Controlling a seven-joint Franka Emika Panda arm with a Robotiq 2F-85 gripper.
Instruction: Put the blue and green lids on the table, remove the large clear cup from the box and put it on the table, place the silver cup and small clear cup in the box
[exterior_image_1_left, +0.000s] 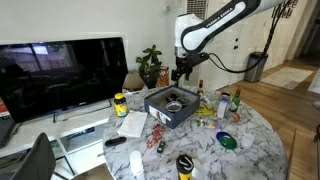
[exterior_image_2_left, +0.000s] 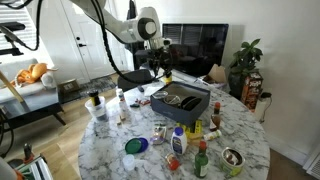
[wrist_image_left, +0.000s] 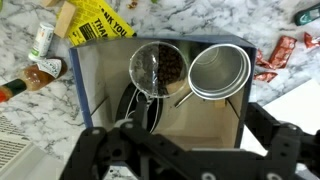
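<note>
Wrist view, left to right.
- A small sauce bottle stands upright on the marble table, cut off by the frame edge.
- A yellow printed packet lies flat, just beyond the box's far left corner.
- The box is dark navy and square, with thin matte walls. Its near side is hidden behind the gripper body.
- Inside the box, left of centre, a clear cup stands upright. It is see-through plastic with a round rim, and dark brown shows through it. I cannot tell whether it is the large or the small clear cup.
- A dark patch lies below this cup; I cannot make out whether it is shadow or an object.
- The silver cup stands beside the clear cup in the same box. It is brushed metal with a wide round mouth, and the two rims are touching or very nearly so.
- A crumpled red wrapper lies on the table outside the box's right wall.

The gripper has black linkages that fill the bottom of the frame. Its fingers are spread wide to either side with nothing between them.

Exterior views.
- The gripper hangs above the box without touching it.
- The green lid is a flat disc lying on the table near its edge, well apart from the box.
- A blue lid also lies flat on the table; it is too small to show detail.
</note>
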